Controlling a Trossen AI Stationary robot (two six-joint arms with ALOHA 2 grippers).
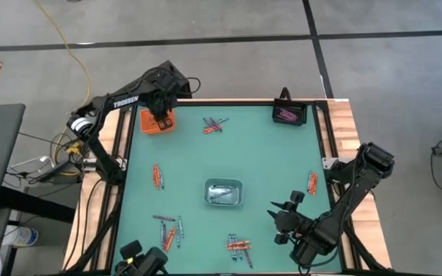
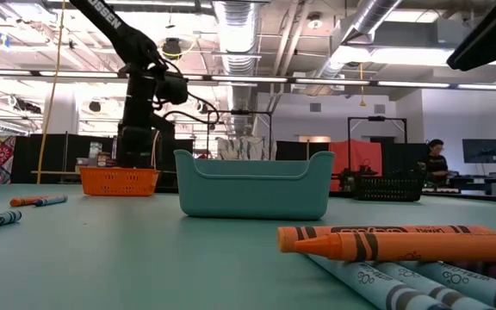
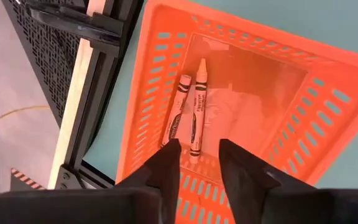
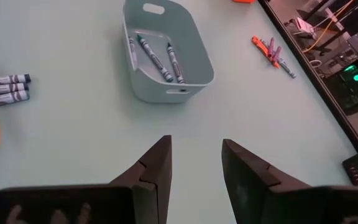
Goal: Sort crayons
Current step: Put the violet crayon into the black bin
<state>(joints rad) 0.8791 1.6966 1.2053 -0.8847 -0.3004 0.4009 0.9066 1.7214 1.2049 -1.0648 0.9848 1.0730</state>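
Left pincer (image 3: 199, 163) apart over orange tray (image 3: 328, 106), two orange crayons (image 3: 196, 109) inside. Right pincer (image 4: 196, 163) apart, empty, near grey tray (image 4: 199, 65) holding blue crayons (image 4: 155, 57). Arm reads "TROSSEN". Other crayons scattered on table (image 1: 267, 153).

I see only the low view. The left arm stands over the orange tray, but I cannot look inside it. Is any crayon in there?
Observer: Yes, two crayons lie side by side in the orange tray.
Operator: Does the left claw hold something?
Observer: No. The left claw is open above them, with nothing between its fingers.
Operator: And the grey tray in front of me?
Observer: The grey tray holds grey-blue crayons. The right claw is open and empty, a little short of it.
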